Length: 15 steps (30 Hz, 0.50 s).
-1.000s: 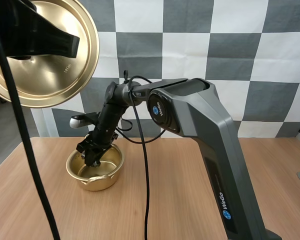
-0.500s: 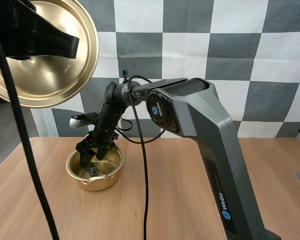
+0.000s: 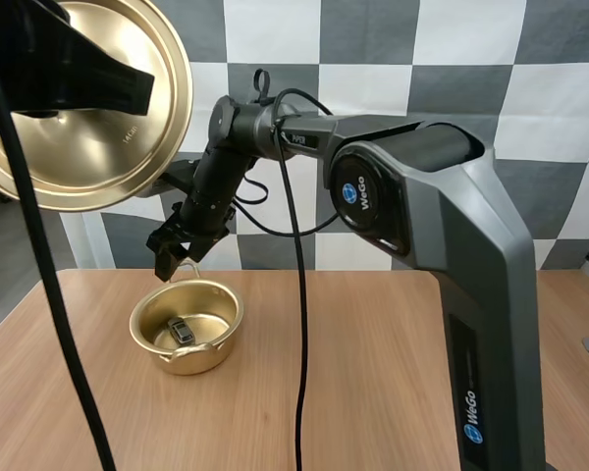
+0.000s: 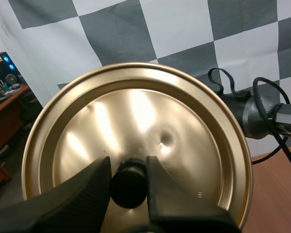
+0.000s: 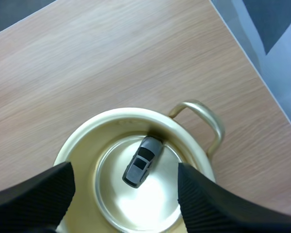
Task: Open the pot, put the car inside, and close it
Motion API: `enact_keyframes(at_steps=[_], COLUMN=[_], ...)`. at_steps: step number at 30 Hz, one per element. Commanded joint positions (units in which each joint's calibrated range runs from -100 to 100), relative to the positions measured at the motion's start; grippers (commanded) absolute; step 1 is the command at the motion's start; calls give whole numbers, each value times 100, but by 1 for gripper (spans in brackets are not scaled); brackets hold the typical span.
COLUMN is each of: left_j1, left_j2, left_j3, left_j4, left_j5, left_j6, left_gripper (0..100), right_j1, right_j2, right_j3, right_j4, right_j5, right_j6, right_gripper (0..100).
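Count as inspected.

- Desk (image 3: 373, 378): one, of wood.
- Pot (image 3: 216, 343): one, gold-coloured, at the lower left of the high view.
- Handles on that pot: two, a far-rim handle (image 5: 206, 121) and a near-rim handle (image 3: 182, 365).
- Lid (image 3: 88, 128): one, gold-coloured, at the upper left of the high view.
- Knob (image 4: 129, 190) on the lid: one, black.
- Car (image 3: 182, 332): one, small and grey, inside the pot.
- Pincers: two, my left pincer (image 4: 128, 180) and my right pincer (image 3: 177, 265).
- Fingers per pincer: two, black.
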Motion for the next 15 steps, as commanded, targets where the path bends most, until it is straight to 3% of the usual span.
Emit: enact_keyframes(at_steps=[1,3,6,11,15], left_j1=[-2,-2,-2,-2,-2], left_j2=[-5,-5,23,355,847], left_j3=[2,2,2,51,431], left_j4=[250,407,599,688,608], left_j5=[2,2,2,2,2], left_j6=[-1,-1,-1,-19,-19], left_gripper=[16,16,16,16,16], right_j1=[-69,-290,-656,-1480,-2220], right_j2=[-537,-822,-1155,-1834,-2500], right_j3=[5,5,5,5,5], right_j4=[-1432,-1814,-1777,-1516,-960], right_j5=[0,0,0,0,0], right_j6=[441,567,572,436,180], right_gripper=[100,100,100,100,100])
